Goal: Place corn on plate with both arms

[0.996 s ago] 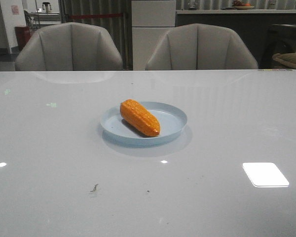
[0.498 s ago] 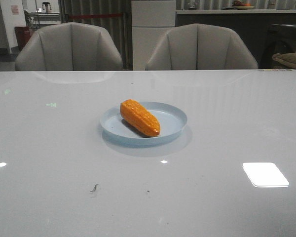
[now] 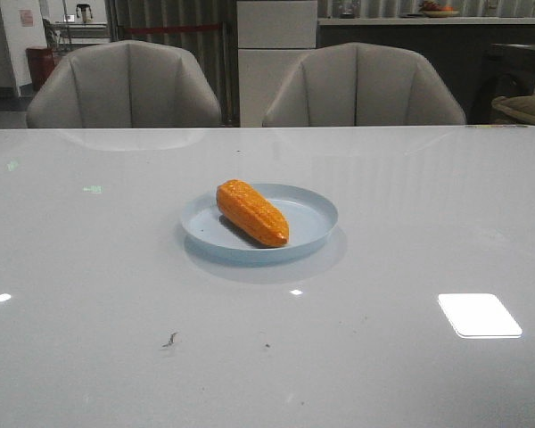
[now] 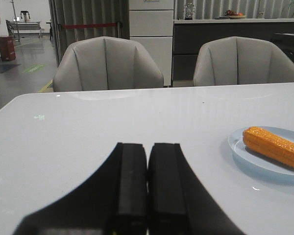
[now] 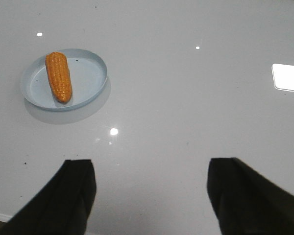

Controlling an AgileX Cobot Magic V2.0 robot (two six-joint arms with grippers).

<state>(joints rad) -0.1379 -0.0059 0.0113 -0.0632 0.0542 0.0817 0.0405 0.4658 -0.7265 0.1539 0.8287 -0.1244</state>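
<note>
We find the corn [image 3: 252, 212] lying flat inside the plate [image 3: 314, 223], which sits near the middle of the table [image 3: 89, 294], a little toward the far edge where the two chairs [image 3: 125, 85] stand. The left gripper [image 4: 147, 186] has its fingers pressed together, holding nothing, well above the table on the left side. The right gripper [image 5: 152, 191] is spread wide and empty, above the near edge. Neither touches corn or plate. We judge the placing done; though the front view shows no arms, what seems left is parking both.
</note>
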